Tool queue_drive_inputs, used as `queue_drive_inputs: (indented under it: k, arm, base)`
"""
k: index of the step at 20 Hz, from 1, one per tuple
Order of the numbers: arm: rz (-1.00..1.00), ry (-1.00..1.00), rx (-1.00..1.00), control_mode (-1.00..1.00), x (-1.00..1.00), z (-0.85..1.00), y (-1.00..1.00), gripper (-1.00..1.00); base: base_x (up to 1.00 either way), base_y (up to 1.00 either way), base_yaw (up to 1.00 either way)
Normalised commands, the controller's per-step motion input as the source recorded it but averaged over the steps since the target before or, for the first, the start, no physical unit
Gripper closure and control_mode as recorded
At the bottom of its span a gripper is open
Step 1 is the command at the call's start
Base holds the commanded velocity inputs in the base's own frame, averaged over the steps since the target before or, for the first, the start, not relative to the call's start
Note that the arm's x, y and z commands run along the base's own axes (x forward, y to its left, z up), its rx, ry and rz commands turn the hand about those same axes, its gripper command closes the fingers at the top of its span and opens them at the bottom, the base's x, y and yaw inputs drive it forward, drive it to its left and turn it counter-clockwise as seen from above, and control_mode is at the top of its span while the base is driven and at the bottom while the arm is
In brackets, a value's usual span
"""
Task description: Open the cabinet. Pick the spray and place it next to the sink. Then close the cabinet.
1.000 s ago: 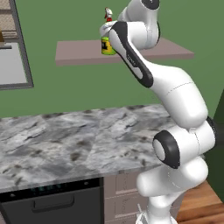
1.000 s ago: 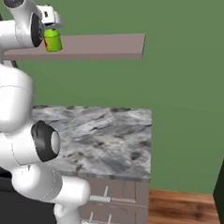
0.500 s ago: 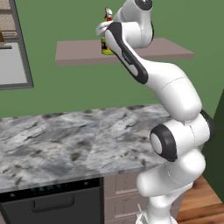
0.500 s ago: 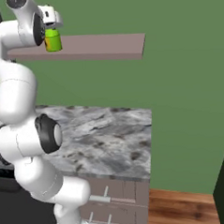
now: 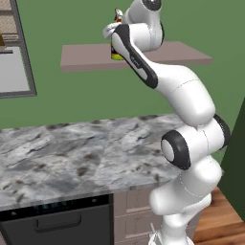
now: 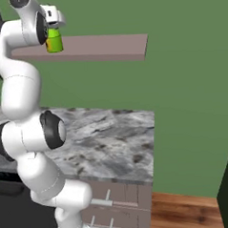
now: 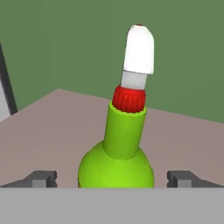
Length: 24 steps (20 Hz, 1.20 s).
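Note:
The spray (image 7: 118, 144) is a green bottle with a red collar and a white head. It stands upright on a brown shelf board (image 5: 167, 52) high on the green wall. My gripper (image 7: 113, 178) is open, with one dark fingertip (image 7: 41, 178) on each side of the bottle's body, and neither pad visibly touches it. In the left base view the spray (image 5: 115, 52) is mostly hidden behind the arm's upper links. From the right, the gripper (image 6: 53, 34) sits at the spray (image 6: 54, 42) near the board's left end. The sink and the cabinet's doors are out of view.
A grey marble counter (image 5: 72, 153) runs below the shelf, with a black appliance front (image 5: 57, 220) and drawers (image 6: 116, 202) under it. A dark-framed opening (image 5: 14, 48) is at the far left. The wooden floor (image 6: 189, 211) lies to the right.
The arm's upper links have risen and stretched toward the shelf. The hand stays at the spray with its jaws open. The spray has not moved.

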Motion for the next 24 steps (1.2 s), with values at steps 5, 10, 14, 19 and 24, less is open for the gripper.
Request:
queue_drive_inputs:
  k: [5,10,14,19,24]
  arm:
    - [-0.01,0.0,0.0,-1.0,0.22,-0.04,0.0,-1.0]
    - [-0.02,0.0,0.0,-1.0,0.27,-0.06,0.0,-1.0]
    - [-0.01,0.0,0.0,-1.0,0.2,0.0,0.0,-1.0]
    - [-0.01,0.0,0.0,-1.0,0.16,0.0,0.0,-1.0]
    - [0.0,0.0,0.0,-1.0,0.01,0.0,0.0,-1.0]
  base:
    - [0.0,0.0,0.0]
    - [0.0,0.0,0.0]
    - [0.0,0.0,0.0]
    - [0.0,0.0,0.0]
    - [0.0,0.0,0.0]
